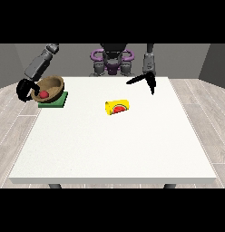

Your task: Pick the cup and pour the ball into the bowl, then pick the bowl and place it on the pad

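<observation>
a pale plank floor surrounds the white worktop (114,149). the robot hand at the view's left (24,89) curls its dark fingers round the near-left rim of the wooden bowl (54,84), which sits tilted on the green pad (59,100) at about ten o'clock on the worktop, the red ball (43,94) inside it. the bowl looks stiff and fairly light, with a smooth rim that may slip; the rim seems the sensible hold. the yellow cup (117,107) lies on its side near the centre, well apart. the robot hand at the view's right (147,80) hangs at one o'clock, fingers straight, holding nothing.
</observation>
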`<action>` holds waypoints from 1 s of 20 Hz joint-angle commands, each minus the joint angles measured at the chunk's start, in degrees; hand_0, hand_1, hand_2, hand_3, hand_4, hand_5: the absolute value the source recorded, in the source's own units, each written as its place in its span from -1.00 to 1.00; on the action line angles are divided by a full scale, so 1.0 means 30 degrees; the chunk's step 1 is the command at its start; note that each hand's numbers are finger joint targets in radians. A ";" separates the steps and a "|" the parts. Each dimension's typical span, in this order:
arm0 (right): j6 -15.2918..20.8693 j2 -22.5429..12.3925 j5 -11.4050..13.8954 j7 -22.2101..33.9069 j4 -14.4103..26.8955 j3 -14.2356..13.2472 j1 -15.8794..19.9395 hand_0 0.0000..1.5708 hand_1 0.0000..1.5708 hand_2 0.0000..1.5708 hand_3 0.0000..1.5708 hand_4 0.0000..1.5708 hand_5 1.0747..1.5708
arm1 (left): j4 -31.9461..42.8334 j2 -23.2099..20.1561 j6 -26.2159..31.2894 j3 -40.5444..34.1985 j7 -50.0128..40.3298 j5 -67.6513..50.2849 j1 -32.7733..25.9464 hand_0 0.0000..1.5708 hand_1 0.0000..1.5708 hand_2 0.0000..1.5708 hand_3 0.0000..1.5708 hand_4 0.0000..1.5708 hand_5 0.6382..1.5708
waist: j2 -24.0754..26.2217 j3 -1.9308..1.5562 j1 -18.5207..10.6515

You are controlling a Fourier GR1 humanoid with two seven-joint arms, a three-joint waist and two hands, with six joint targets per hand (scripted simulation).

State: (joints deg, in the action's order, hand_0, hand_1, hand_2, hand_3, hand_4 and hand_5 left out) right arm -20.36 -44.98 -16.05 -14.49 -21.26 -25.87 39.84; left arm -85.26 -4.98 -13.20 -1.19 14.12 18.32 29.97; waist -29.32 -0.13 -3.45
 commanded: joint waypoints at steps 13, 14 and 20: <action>-0.0780 -0.0040 0.0085 0.1252 0.1108 0.0294 0.0411 1.00 1.00 1.00 0.30 -0.07 0.99 | -0.2163 0.0017 0.0721 0.0211 -0.2367 -0.0344 -0.0635 -1.00 -1.00 -1.00 -1.00 -1.00 0.99 | 0.1085 0.0020 0.0287; -0.0523 0.0335 0.0188 0.0193 0.1232 0.0261 -0.0125 1.00 1.00 1.00 0.18 -0.10 1.00 | -0.2886 -0.0537 0.1128 -0.0255 -0.2670 -0.0731 -0.0835 -1.00 -1.00 -1.00 -1.00 -1.00 0.99 | 0.0662 0.0011 -0.0020; 0.0870 -0.0261 0.0834 0.1608 0.1782 0.0688 -0.0704 1.00 1.00 1.00 1.00 -0.25 0.86 | -0.2259 0.0061 0.1232 0.0383 -0.1089 -0.0847 -0.2199 -1.00 -1.00 -1.00 -1.00 -1.00 0.99 | 0.1227 0.0032 -0.0068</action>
State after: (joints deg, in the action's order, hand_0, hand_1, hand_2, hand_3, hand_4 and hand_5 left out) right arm -21.11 -46.01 -14.23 -11.62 -17.11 -24.15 38.71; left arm -92.98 -5.77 -9.35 -0.95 9.38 15.59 25.36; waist -26.70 -0.05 -3.55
